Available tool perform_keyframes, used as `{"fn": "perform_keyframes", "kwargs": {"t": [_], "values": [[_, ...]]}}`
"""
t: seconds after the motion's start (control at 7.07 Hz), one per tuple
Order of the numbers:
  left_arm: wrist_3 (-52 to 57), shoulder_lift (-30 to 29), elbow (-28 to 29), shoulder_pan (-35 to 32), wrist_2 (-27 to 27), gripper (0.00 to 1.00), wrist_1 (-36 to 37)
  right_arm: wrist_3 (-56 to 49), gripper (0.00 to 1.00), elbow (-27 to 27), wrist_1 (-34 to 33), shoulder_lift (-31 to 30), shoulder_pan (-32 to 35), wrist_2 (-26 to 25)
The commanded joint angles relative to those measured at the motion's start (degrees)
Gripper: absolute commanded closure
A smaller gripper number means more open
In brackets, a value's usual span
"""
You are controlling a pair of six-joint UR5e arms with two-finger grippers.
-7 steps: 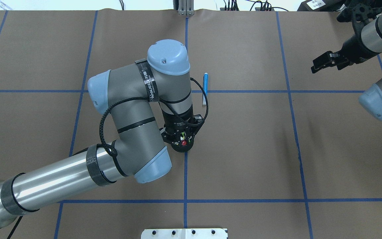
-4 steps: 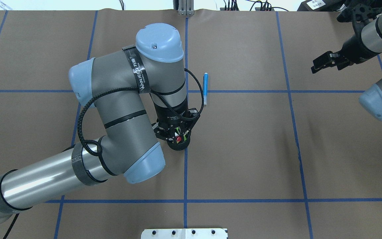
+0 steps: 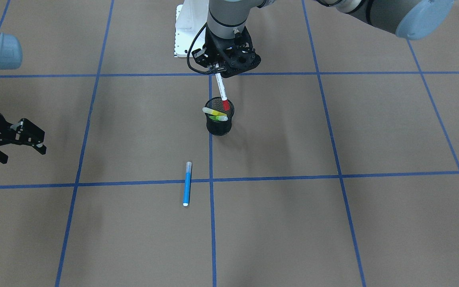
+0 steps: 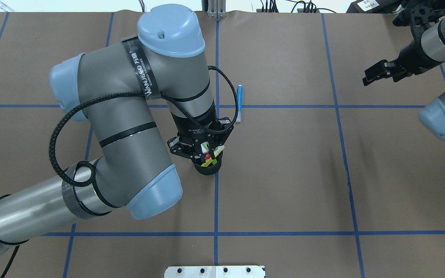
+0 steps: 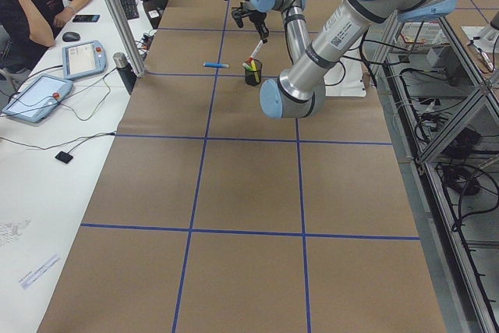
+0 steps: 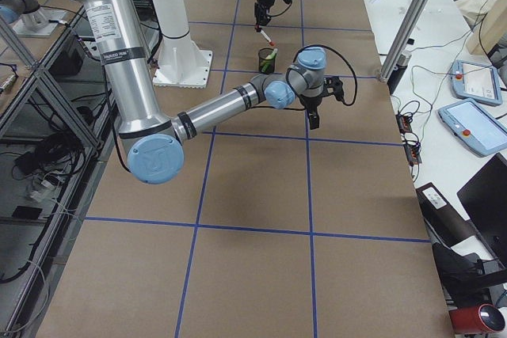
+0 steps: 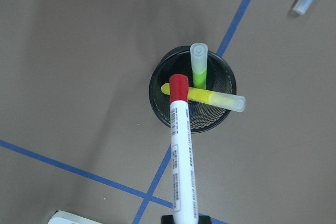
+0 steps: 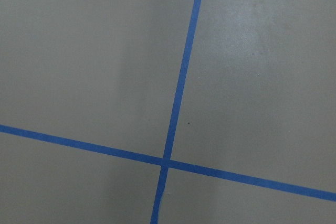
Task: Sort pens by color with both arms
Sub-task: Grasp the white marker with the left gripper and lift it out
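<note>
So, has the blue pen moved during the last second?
No. The blue pen crosses the same blue tape line at the same spot as before.

The brown-papered counter [image 3: 333, 239] was crossed by blue tape [image 3: 277, 177]; on it a blue pen [image 3: 187, 183] was laid and a mesh cup [image 3: 218, 126] was stood.

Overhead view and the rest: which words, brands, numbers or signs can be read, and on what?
"WANJEED", plus two characters too small to read: black strap on the left arm.
White print on that arm's wrist collar: too small.
Print on the white pen with red cap: blurred.
Sticker on the right arm: too small.
</note>
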Motion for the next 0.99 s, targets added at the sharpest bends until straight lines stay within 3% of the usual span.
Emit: {"fn": "perform_keyframes", "kwargs": {"t": [0.0,0.42,0.71,0.85], "values": [[9.7,-0.2,0.8,-5.4,0.6,0.8,-2.2,0.0,0.01,0.0,0.0,0.1,0.0,0.0],[17.7,-1.0,18.6,-10.3,0.7,0.8,-26.0,0.7,0.01,0.3,0.0,0.1,0.0,0.0],[22.7,-4.6,25.8,-11.0,4.3,0.81,-29.0,0.7,0.01,0.2,0.0,0.5,0.0,0.0],[23.9,-6.6,33.1,-11.0,5.1,0.81,-34.9,0.9,0.01,0.1,0.0,0.6,0.0,0.0]]}}
